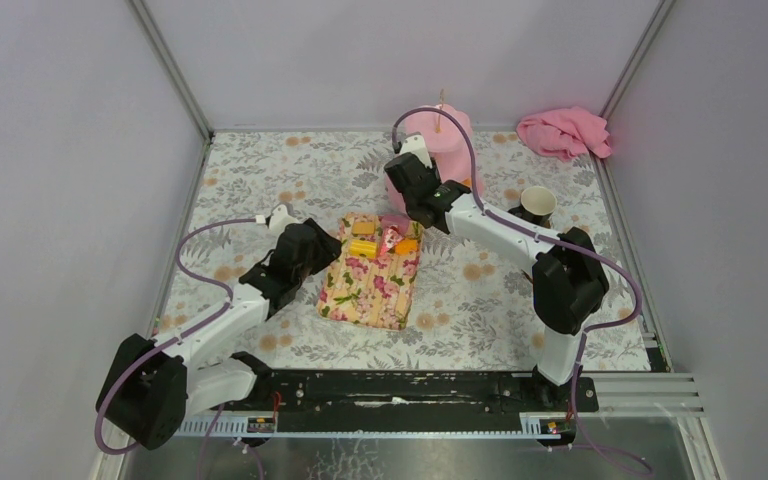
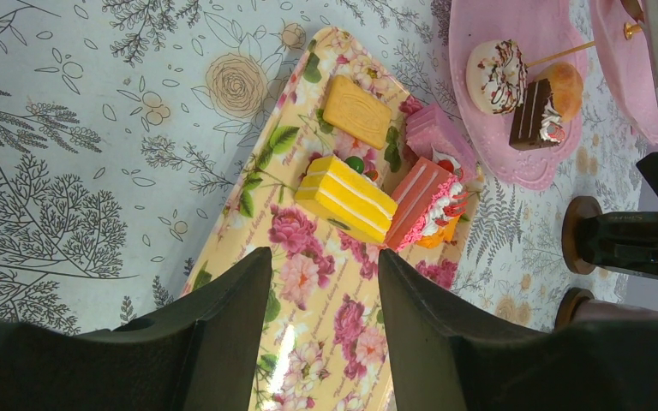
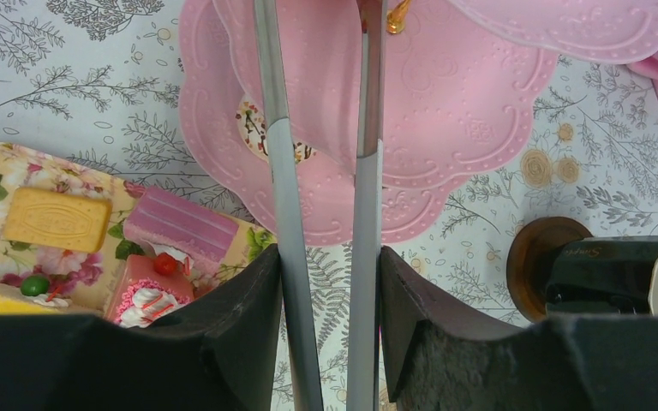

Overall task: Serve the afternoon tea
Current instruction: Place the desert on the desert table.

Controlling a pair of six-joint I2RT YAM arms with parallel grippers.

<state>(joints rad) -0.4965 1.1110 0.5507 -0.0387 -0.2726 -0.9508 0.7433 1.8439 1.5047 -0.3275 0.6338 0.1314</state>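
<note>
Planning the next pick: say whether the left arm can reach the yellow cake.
Probably yes. The left gripper hangs over the floral tray, jaws apart and empty; the yellow cake lies just ahead, its near side uncovered.

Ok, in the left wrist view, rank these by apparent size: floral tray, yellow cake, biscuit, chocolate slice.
1. floral tray
2. yellow cake
3. biscuit, only slightly smaller
4. chocolate slice, though it sits farther from the camera
</note>
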